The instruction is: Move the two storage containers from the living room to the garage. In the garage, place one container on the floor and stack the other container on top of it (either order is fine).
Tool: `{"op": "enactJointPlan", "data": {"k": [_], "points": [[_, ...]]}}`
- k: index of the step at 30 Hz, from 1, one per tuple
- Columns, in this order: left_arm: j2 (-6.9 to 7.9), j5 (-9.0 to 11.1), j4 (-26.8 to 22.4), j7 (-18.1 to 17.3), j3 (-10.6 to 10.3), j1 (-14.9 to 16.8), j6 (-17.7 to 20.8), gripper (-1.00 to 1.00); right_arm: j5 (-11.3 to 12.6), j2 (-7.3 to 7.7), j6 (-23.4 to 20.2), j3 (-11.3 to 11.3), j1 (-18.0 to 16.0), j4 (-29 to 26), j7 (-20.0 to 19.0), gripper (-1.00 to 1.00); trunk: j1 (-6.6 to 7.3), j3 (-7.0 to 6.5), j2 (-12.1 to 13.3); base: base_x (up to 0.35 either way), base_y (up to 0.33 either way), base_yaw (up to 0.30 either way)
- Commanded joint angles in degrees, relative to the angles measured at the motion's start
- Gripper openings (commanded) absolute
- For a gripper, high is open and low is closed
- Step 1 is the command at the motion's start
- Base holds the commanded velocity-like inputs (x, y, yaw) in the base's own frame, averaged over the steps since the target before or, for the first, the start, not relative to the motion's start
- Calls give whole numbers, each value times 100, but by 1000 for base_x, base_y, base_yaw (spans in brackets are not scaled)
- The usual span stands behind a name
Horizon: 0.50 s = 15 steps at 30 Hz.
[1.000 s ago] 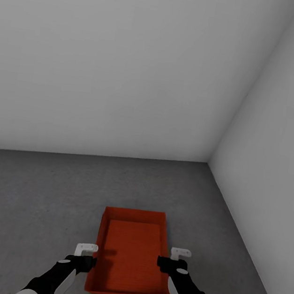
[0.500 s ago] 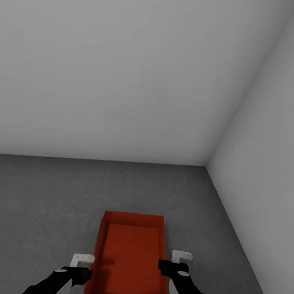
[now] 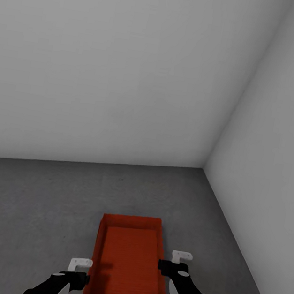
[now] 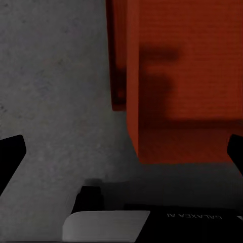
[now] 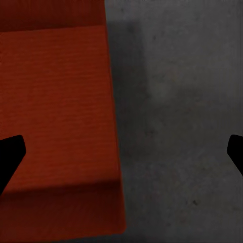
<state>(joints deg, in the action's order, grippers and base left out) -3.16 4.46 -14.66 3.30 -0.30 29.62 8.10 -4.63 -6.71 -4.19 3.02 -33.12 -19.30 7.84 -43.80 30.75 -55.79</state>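
Head view, container: I see one orange-red storage container (image 3: 128, 258) stacked on another on the grey concrete floor (image 3: 38, 205), open top up, long axis running away from me, near the garage corner where two plain walls (image 3: 131, 68) meet.
Head view, L gripper: my left gripper (image 3: 80, 272) sits just beside the container's near-left corner, black body w/ white bracket; I can't tell contact from here.
Head view, R gripper: my right gripper (image 3: 171, 263) is just beside the container's right long wall, about mid-length; rim not between the fingers as far as I can see.
L wrist view, container: the container (image 4: 182, 76) shows a corner and side wall over speckled floor (image 4: 50, 76), ribbed bottom visible w/ a dark shadow on it.
L wrist view, jaws: both black fingertips (image 4: 11, 152) are spread wide at the frame edges, nothing pinched btwn them, so I read jaws as open.
R wrist view, container: the container's (image 5: 55, 126) ribbed bottom and one long wall edge, w/ bare floor (image 5: 177, 126) alongside.
R wrist view, jaws: fingertips (image 5: 10, 154) far apart, one over the container, the other over floor; jaws open, holding nothing.
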Motion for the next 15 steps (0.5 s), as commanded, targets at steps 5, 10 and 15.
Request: {"op": "enactJointPlan", "data": {"k": [5,10,15], "points": [[-6,47,-3,28,-5,0,34,100,-50,-5,-38,31,-1,-16,6,100,110,-86,199,0,0,-1],[-6,46,-2,29,-6,0,34,100,-50,-5,-43,32,-1,-20,7,100,220,-176,399,0,0,0],[-8,46,-2,30,-8,0,34,100,-56,277,-44,107,9,19,33,100,330,-266,600,0,0,0]]}}
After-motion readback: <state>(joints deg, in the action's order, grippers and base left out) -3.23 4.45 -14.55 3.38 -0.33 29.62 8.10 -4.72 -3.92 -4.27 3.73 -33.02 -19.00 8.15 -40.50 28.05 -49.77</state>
